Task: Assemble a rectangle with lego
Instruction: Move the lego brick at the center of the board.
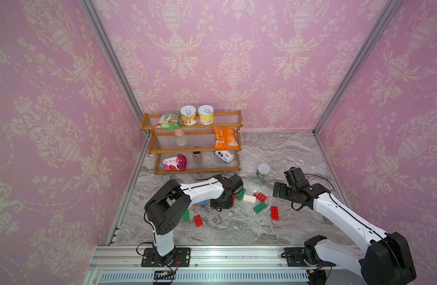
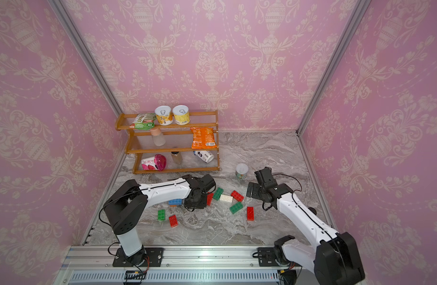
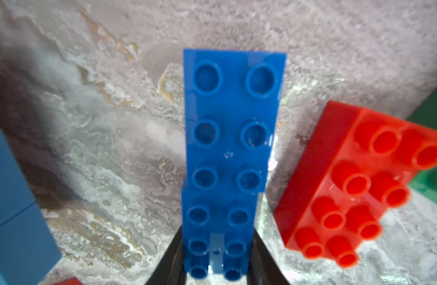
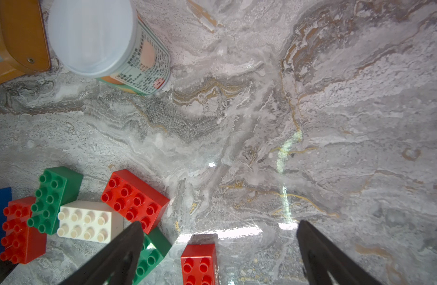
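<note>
Left claw (image 3: 217,261) is clenched on the blue lego bricks (image 3: 233,118), which jut straight out from between its fingers, with a red brick (image 3: 348,192) just beside. Right claw (image 4: 219,223) hangs released, spread wide over the desk (image 4: 311,98).

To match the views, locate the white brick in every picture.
Both top views: white brick mid-table, between a green brick and a red brick.
Left wrist: not in it.
Right wrist: white brick between the same two bricks.
Shared landmark: the lidded cup, in all but the left wrist.
</note>
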Motion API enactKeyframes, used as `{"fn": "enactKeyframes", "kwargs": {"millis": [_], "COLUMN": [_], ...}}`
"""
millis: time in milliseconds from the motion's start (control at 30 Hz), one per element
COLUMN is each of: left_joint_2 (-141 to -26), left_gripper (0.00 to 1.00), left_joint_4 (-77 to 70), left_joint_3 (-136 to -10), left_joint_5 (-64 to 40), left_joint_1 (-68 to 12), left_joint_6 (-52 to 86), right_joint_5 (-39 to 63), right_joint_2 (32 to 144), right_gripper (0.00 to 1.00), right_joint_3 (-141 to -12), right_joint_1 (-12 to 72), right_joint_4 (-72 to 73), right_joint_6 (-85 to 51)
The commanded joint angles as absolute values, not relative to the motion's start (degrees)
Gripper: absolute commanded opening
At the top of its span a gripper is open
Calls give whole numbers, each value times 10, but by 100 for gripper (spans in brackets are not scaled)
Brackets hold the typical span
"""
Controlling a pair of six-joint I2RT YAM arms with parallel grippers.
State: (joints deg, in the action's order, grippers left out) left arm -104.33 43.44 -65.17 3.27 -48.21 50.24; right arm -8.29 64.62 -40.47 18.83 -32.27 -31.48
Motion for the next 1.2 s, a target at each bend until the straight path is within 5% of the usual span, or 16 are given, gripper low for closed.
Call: {"fn": "enactKeyframes", "kwargs": {"millis": [0,933,1167], "left_joint_2": [-1073,-1048,-1057], "left_gripper": [36,35,55], "left_joint_4": [433,449,446], "left_joint_3": [-655,-625,-632], "left_joint_5": [29,56,45], "left_joint_1": [-484,-476,-476], "left_joint_6": [490,527,516], "right_joint_5": [-79,-76,-74], "right_joint_2": [635,626,627], "right_gripper": [100,100,100], "right_joint_3": [-394,-388,-387], "right_joint_1": [184,183,182], "right_joint_4": [-320,-322,-319], "right_joint_6": [-318,-320,-321]}}
